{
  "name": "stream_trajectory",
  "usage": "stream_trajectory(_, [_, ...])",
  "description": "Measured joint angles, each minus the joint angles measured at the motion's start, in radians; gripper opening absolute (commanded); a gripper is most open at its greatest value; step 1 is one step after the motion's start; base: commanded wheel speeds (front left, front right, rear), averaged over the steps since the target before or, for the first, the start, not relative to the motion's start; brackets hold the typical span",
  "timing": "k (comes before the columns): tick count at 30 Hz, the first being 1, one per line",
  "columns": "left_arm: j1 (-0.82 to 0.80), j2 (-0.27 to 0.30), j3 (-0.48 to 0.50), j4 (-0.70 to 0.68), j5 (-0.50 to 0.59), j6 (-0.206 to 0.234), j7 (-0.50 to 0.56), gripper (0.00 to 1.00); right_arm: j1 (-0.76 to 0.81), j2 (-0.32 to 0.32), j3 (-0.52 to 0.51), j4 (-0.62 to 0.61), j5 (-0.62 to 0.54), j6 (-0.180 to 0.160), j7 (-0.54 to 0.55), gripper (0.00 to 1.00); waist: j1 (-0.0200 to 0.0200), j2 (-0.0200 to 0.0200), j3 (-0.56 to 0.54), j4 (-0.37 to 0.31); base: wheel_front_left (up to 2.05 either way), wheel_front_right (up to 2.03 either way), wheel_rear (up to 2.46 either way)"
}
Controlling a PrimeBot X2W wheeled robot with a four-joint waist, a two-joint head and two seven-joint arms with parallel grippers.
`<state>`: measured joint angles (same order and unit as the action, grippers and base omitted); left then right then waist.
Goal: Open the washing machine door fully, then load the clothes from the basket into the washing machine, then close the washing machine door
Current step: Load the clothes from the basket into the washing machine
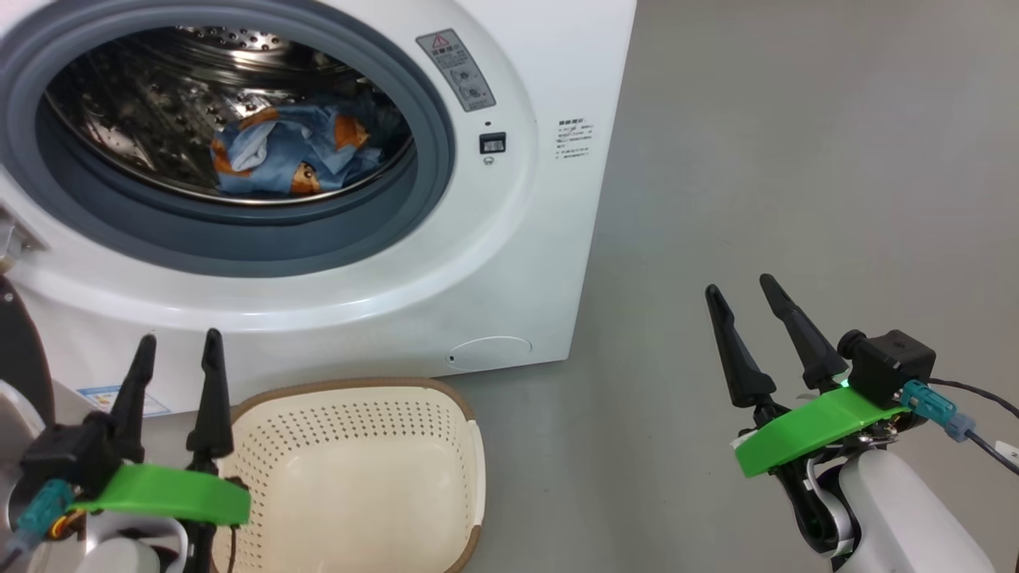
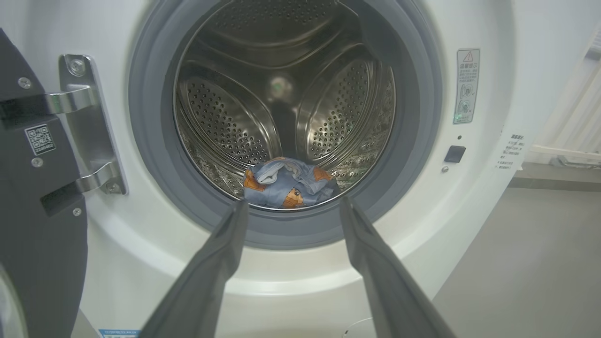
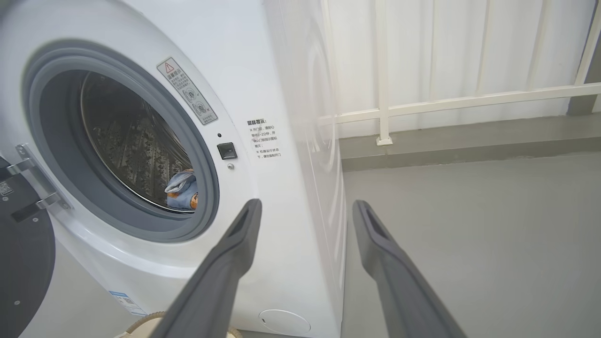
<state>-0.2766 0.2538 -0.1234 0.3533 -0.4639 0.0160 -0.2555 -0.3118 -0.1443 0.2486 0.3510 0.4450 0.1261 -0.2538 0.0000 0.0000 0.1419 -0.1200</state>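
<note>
The white washing machine (image 1: 509, 263) stands ahead with its round opening uncovered. Light-blue clothes (image 1: 290, 151) with orange-brown bear prints lie at the bottom of the steel drum (image 2: 281, 178) (image 3: 183, 190). Swung out to the left, the washing machine door (image 2: 33, 211) shows its dark inner side (image 3: 21, 263) and metal hinge (image 2: 89, 126). The cream basket (image 1: 358, 477) sits on the floor in front of the machine with nothing inside. My left gripper (image 1: 179, 346) is open just left of the basket. Over bare floor to the right, my right gripper (image 1: 740, 286) is open too.
Grey floor (image 1: 796, 159) stretches to the right of the machine. A white railing (image 3: 446, 101) and pale wall stand behind it. A cable (image 1: 983, 434) trails from my right wrist.
</note>
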Motion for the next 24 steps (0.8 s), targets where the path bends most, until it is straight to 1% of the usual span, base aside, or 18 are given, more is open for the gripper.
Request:
stream_trajectory(5, [0.056,-0.004,0.004,-0.063,0.000,0.020,0.000,1.00,0.000,-0.012,-0.002,-0.001,0.000,0.000,0.000,1.00,0.0000,0.0000,-0.003,0.009,0.00,0.00,0.00])
stream_trajectory(11, [0.097,-0.015,0.016,-0.119,-0.012,0.024,0.000,1.00,0.000,-0.015,-0.004,-0.001,0.000,0.000,0.000,1.00,0.0000,0.0000,-0.009,0.009,0.00,0.00,0.00])
stream_trajectory(24, [0.122,-0.013,0.010,-0.124,-0.012,0.029,0.001,1.00,0.000,-0.019,0.001,0.001,0.000,0.000,0.000,1.00,0.0000,0.0000,-0.027,0.009,0.00,0.00,0.00])
